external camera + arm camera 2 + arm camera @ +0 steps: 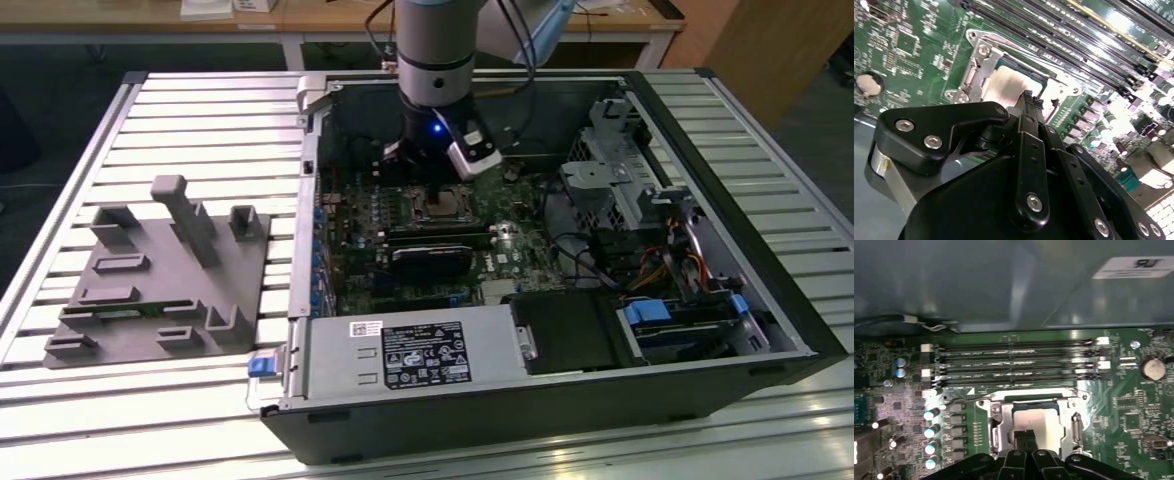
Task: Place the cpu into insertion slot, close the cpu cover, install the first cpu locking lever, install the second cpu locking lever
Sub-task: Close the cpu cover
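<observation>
The cpu (1040,419) lies flat in the insertion slot (435,205) on the green motherboard, its pale metal top (1006,86) showing. The cpu cover (999,412) lies down around it as a silvery frame (979,62), with the chip showing through its window. Thin wire levers run beside the socket (961,400) (1081,392); I cannot tell whether they are latched. My gripper (1025,434) is shut with nothing between its black fingers, its tips (1027,96) just over the near edge of the chip. In the exterior view the gripper (430,172) hangs inside the open case, close above the socket.
Long black memory slots (1014,365) run along the far side of the socket. A coin battery (1153,368) and capacitors (931,430) stand nearby. The case holds a power supply (420,352) and a drive cage (614,175). A grey fixture (160,275) sits at the exterior view's left.
</observation>
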You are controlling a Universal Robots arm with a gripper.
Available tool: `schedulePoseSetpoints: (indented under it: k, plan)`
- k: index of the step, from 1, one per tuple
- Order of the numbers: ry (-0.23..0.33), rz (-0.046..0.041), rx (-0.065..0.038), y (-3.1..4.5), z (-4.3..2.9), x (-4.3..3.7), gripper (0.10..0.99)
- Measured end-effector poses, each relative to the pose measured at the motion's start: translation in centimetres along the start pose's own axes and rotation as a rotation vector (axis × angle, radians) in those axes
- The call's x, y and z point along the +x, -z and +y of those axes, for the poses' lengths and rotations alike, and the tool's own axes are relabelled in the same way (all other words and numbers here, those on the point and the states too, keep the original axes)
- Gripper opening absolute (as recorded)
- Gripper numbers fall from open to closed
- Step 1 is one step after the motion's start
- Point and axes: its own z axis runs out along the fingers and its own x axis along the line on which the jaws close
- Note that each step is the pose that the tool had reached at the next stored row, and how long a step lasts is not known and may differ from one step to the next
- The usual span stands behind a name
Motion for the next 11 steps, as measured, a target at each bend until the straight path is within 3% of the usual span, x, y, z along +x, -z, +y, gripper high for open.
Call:
schedulePoseSetpoints:
  k: [11]
  plan:
    - [0.045,0.0022,-0.003,-0.73,-0.12,1.08,0.106]
